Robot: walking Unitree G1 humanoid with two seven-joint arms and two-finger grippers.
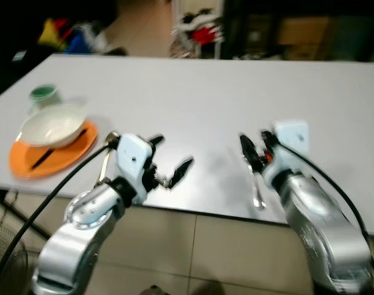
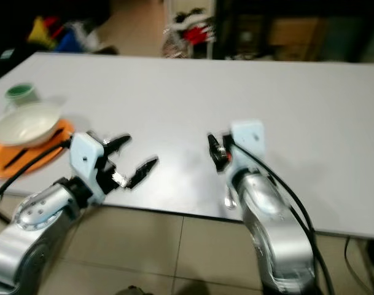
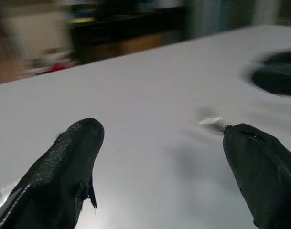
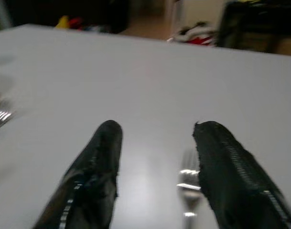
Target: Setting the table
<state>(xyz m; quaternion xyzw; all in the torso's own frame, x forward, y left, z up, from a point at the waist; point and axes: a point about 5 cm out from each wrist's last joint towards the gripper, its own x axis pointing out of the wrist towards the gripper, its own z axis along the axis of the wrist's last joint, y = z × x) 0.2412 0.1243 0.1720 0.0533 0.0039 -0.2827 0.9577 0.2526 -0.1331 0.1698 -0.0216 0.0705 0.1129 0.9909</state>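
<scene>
Overhead, from the left eye view, both arms reach over the near edge of a white table [image 1: 199,92]. The left gripper [image 1: 169,158] hovers well above the table with its two black fingers spread wide, nothing between them. Off to its left, near the table's edge, sits an orange plate [image 1: 27,165] carrying a white bowl [image 1: 51,126], with a dark utensil lying on the plate under the bowl's rim. Just beyond the bowl stands a small green cup [image 1: 43,93]. The right gripper [image 1: 255,147] is well apart from the left one, its fingers parted and empty; a silver fork [image 1: 258,195] lies on the table right below its wrist.

Next, the left wrist view shows that gripper's fingers [image 3: 64,171] far apart above bare tabletop, with a blurred glint of metal lying ahead near one fingertip.

Lastly, in the right wrist view, the fingers [image 4: 95,176] stand open, and the fork's tines [image 4: 188,177] rest on the table between them, close against one finger.
</scene>
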